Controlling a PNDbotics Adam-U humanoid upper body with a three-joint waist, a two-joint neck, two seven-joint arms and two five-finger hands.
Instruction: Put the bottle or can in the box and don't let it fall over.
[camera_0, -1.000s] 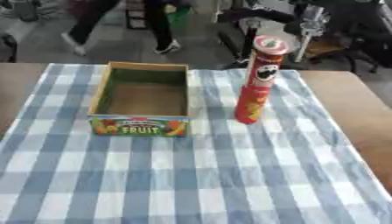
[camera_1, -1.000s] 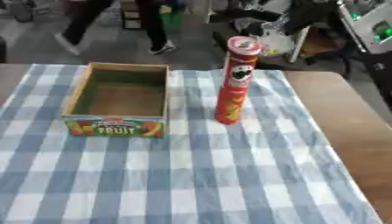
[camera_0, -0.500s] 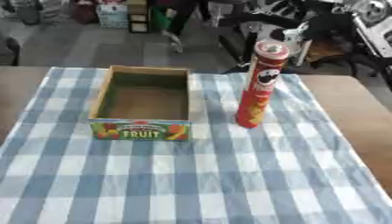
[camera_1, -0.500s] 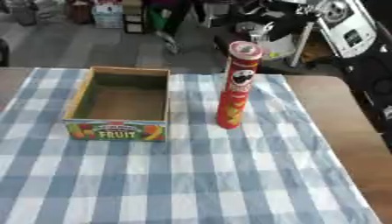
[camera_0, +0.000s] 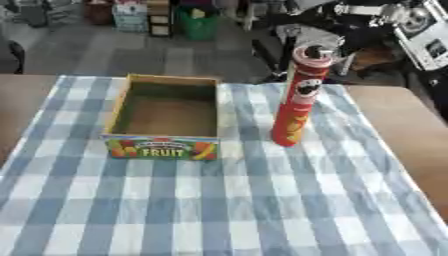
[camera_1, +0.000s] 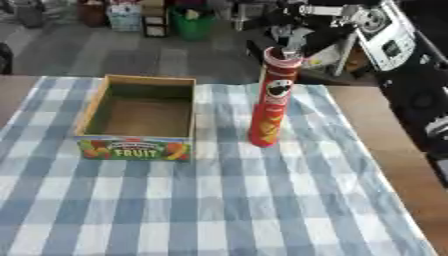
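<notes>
Moved: the right robot hand (camera_1: 289, 36) and its arm have come in from the upper right corner and now sit much nearer the can's top than a second ago; the whole picture has also shifted, which is the head tilting, not the things.
Unmoved: the can (camera_0: 293, 110) and the box (camera_0: 162, 148) keep the same spacing as before.
Left eye view, can: upright on the checked cloth (camera_0: 245, 200), well to the right of the box and apart from it, its base about level with the box's front wall.
Left eye view, box: open-topped and empty, with "FRUIT" on its near wall; bare table (camera_0: 394, 125) shows beyond the cloth, farther right of the box than the can.
Right eye view, robot hand: grey and dark parts lie just at or behind the can's lid; whether it is open, closed or already touching cannot be told.
Right eye view, left robot hand: not seen.
Meaning for the task: judged as the approach to the grasp; nothing is lifted yet.
Risk: the can is tall and narrow, so a knock near the lid would likely tip it.
</notes>
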